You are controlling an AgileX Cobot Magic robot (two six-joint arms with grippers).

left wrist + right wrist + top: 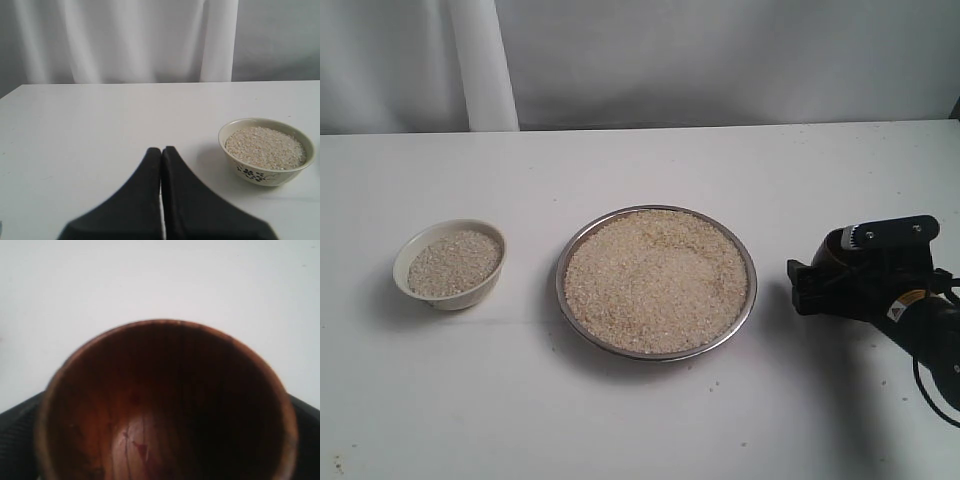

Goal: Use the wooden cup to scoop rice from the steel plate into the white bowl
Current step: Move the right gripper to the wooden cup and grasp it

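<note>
The steel plate sits mid-table, heaped with rice. To its left stands the white bowl, also holding rice; the left wrist view shows the bowl with a dark floral pattern. My right gripper hovers just right of the plate, open around the wooden cup. In the right wrist view the cup fills the frame, its dark inside showing no grains, black fingers at its sides. My left gripper is shut with nothing in it, raised above the table.
The white table ends at a back edge before a white curtain, with a white post at the back left. A few loose grains lie on the table in front of the plate.
</note>
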